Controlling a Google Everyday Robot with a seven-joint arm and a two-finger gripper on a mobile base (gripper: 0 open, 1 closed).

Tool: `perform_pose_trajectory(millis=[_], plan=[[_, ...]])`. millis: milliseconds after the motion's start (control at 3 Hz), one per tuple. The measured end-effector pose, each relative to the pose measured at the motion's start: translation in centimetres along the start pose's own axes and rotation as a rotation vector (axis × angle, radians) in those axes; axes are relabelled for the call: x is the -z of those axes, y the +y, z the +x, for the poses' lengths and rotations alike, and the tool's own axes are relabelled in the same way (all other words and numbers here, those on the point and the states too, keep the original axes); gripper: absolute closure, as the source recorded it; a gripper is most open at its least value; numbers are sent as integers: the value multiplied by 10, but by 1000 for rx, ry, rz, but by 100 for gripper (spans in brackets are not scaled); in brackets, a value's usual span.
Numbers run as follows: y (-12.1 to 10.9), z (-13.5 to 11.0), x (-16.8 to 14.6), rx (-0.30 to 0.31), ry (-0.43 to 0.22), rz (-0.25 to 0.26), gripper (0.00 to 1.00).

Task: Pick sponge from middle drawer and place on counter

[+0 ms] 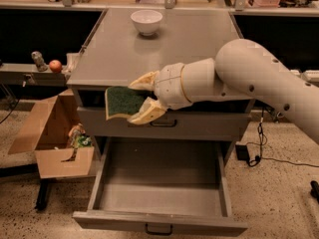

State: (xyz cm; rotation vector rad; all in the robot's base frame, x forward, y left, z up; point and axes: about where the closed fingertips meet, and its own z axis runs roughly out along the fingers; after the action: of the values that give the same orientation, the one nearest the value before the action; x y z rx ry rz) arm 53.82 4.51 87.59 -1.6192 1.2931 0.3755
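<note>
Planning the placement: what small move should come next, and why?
Probably lift the end effector up and forward over the counter. It grips the sponge at about the counter's front-edge height, above the open middle drawer, so releasing now would likely drop it in there.

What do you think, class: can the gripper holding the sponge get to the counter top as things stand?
Probably yes. The gripper, shut on the sponge, hangs before the counter, just above its top. Only a bowl stands on it, far back, so a short lift forward looks unobstructed.
</note>
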Motion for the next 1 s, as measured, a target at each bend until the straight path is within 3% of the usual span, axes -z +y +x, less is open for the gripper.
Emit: perform_pose_trajectory(millis=[333,667,1000], plan=[[0,0,0,0,0,0,100],[-32,-14,5,18,-20,50,100],[-97,-20,15,-4,-27,162,100]])
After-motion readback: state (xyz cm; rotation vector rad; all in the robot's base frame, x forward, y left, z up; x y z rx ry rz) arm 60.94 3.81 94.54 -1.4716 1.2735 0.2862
